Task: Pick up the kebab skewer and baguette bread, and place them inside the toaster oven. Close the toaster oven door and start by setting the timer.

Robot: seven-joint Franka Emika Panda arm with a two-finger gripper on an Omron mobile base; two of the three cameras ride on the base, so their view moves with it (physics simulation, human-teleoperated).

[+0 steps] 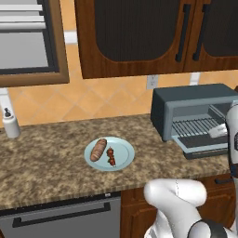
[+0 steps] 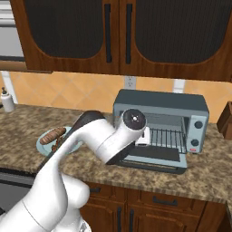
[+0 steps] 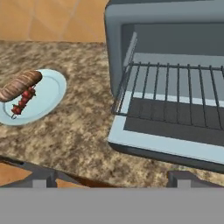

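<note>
Gripper (image 3: 111, 179) spread, empty; baguette bread (image 3: 19, 85) and kebab skewer (image 3: 24, 101) on plate (image 3: 50, 94); toaster oven door (image 3: 170, 135) down.

The baguette bread (image 1: 98, 149), a short tan-orange loaf with a lighter streak, lies flat on a pale blue plate (image 1: 123, 151) on the speckled stone counter (image 1: 51, 158), tilted diagonally. Just beside it on the same plate lies the kebab skewer (image 1: 111, 156), a thin stick threaded with dark red and brown chunks, shorter than the loaf and roughly parallel to it. Well apart to the right stands the toaster oven (image 1: 186, 100), a boxy grey-blue metal unit. The toaster oven door (image 3: 170, 133) hangs folded down flat in front, exposing the wire rack (image 3: 175, 83) inside.
</note>
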